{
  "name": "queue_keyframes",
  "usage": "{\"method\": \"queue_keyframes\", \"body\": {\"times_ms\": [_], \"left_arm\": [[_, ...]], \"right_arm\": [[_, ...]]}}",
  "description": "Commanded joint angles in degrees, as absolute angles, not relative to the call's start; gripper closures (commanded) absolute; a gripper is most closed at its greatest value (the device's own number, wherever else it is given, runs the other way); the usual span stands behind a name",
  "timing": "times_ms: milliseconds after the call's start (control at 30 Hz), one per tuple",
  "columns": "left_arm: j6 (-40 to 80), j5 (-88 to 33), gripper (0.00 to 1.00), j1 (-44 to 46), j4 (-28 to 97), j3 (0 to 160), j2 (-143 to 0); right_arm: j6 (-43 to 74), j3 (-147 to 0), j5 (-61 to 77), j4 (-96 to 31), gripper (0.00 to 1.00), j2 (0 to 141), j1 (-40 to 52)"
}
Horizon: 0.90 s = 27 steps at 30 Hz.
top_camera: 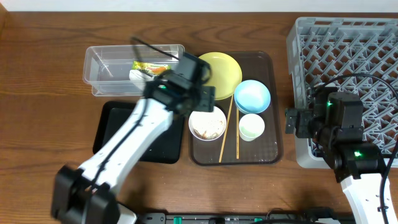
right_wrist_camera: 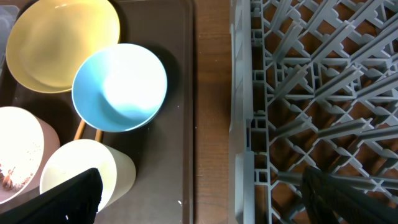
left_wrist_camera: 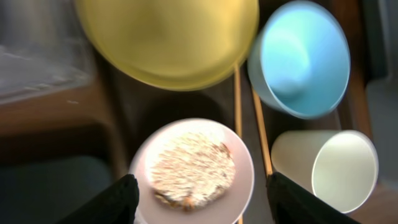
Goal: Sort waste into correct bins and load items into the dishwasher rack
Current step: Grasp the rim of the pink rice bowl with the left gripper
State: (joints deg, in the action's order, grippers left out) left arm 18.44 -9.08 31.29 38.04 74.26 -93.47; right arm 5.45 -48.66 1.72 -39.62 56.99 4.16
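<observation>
The pinkish-white bowl (top_camera: pixel 208 124) (left_wrist_camera: pixel 193 169) holds the rice-like scraps (left_wrist_camera: pixel 191 168) and sits on the brown serving tray (top_camera: pixel 268 146). My left gripper (top_camera: pixel 200 101) (left_wrist_camera: pixel 202 202) is partly open, well above the bowl's far edge. The yellow plate (top_camera: pixel 221 72) (left_wrist_camera: pixel 168 37), blue bowl (top_camera: pixel 252 96) (right_wrist_camera: pixel 119 87), pale cup (top_camera: pixel 251 127) (right_wrist_camera: pixel 78 174) and chopsticks (top_camera: pixel 227 130) (left_wrist_camera: pixel 237 99) also lie on that tray. The wrapper (top_camera: pixel 149 68) lies in the clear tub (top_camera: pixel 106 62). My right gripper (top_camera: pixel 291 122) (right_wrist_camera: pixel 211 199) is open and empty over the table strip between tray and rack (top_camera: pixel 348 56) (right_wrist_camera: pixel 311 93).
The black tray (top_camera: pixel 115 130) lies in front of the clear tub, partly under my left arm. The rack's left wall stands close to the brown tray's right edge (right_wrist_camera: pixel 189 93).
</observation>
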Motion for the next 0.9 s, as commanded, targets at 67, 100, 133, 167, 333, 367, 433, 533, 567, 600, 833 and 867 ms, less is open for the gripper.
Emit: {"method": "queue_keyframes", "body": {"times_ms": [67,100,133,167,333,367,433,533,567,600,833,867], "left_arm": [[19.18,-9.43,0.33,35.9,37.23,73.36,-100.18],[19.18,-9.43,0.34,36.71,37.17,73.36,-101.19],[19.18,-9.43,0.35,37.6,36.97,73.36,-102.37],[19.18,-9.43,0.36,38.33,36.82,73.36,-103.15],[19.18,-9.43,0.41,41.76,34.81,73.36,-106.98],[19.18,-9.43,0.43,42.13,34.59,73.36,-107.46],[19.18,-9.41,0.44,43.03,34.37,73.36,-108.51],[19.18,-9.39,0.5,43.86,34.37,73.34,-109.86],[19.18,-9.41,0.5,44.03,34.37,73.34,-110.3],[19.2,-9.41,0.51,44.14,34.37,73.34,-110.98],[19.18,-9.39,0.7,44.18,34.59,73.36,-111.96],[19.18,-9.41,0.73,44.16,34.63,73.36,-111.96]], "right_arm": [[5.76,-49.67,1.98,-39.64,0.01,56.9,4.58],[5.76,-49.67,1.98,-39.64,0.01,56.9,4.58],[5.76,-49.67,1.98,-39.64,0.01,56.9,4.58],[5.76,-49.67,1.98,-39.64,0.01,56.9,4.58],[5.78,-49.67,2.0,-39.64,0.01,56.9,4.58],[5.78,-49.67,2.0,-39.64,0.01,56.9,4.58],[5.78,-49.67,2.0,-39.66,0.01,56.9,4.58],[5.78,-49.67,2.0,-39.66,0.01,56.9,4.58],[5.78,-49.67,2.0,-39.66,0.01,56.9,4.58],[5.78,-49.67,2.0,-39.66,0.01,56.9,4.58],[5.78,-49.67,2.0,-39.7,0.01,56.9,4.58],[5.78,-49.67,2.0,-39.7,0.01,56.9,4.58]]}}
